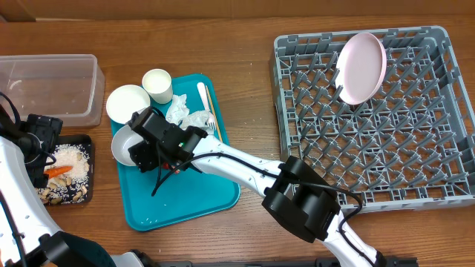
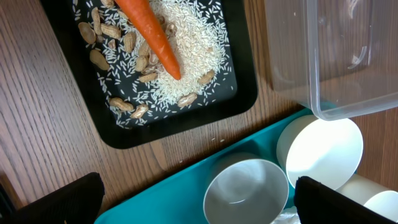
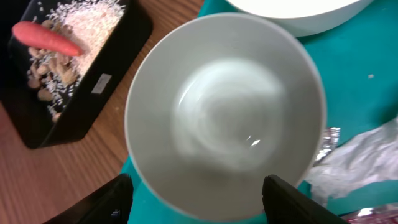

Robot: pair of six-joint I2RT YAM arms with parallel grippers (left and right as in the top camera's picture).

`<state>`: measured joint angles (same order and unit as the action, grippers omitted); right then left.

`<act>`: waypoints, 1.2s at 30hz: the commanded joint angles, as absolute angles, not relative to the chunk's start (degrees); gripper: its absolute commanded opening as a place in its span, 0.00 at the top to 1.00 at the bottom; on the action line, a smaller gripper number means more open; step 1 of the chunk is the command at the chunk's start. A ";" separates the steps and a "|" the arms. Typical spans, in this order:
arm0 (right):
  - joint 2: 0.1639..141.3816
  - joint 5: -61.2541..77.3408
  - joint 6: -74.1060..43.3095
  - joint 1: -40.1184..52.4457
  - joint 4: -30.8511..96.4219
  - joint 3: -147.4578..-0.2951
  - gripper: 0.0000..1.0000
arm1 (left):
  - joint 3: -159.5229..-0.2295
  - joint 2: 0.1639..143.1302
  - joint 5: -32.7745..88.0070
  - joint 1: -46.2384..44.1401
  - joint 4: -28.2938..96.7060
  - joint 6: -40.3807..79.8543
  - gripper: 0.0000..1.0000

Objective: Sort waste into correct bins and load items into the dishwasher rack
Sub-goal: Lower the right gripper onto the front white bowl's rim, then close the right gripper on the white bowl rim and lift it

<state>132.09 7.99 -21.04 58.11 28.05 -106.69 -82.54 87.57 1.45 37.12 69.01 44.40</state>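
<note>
My right gripper [image 1: 145,144] is open over the teal tray's left side. Its fingers [image 3: 208,196] straddle the near rim of a white bowl [image 3: 224,112] [image 1: 120,146]. A second white bowl [image 1: 128,102], the white cup [image 1: 157,84], white napkins [image 1: 185,115] and the fork [image 1: 206,104] lie on that tray. My left gripper [image 1: 37,152] [image 2: 199,196] is open and empty beside the black tray [image 2: 239,93], which holds the carrot [image 2: 155,37], rice and nuts. The clear tub [image 1: 48,89] is empty. The pink plate [image 1: 361,67] stands in the grey rack [image 1: 438,196].
The teal serving tray [image 1: 200,204] sits between the black tray and the rack. My right arm stretches across it from the front. Crinkled silvery material [image 3: 354,158] lies right of the bowl. The tub's corner [image 2: 329,106] overhangs the upper bowl in the left wrist view.
</note>
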 commanded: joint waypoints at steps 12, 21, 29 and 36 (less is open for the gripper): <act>132.99 1.52 -24.08 57.78 28.69 -107.55 0.30 | -82.65 87.85 0.89 37.10 68.93 43.29 0.00; 132.99 -1.65 -23.86 57.36 34.48 -109.58 0.30 | -82.65 87.85 0.89 37.10 68.93 43.29 0.00; 132.88 -1.69 -22.28 57.30 40.71 -117.27 0.29 | -82.65 87.85 0.89 37.10 68.93 43.29 0.00; 132.90 -2.63 -22.35 56.71 42.94 -118.91 0.25 | -82.65 87.85 0.89 37.10 68.93 43.29 0.00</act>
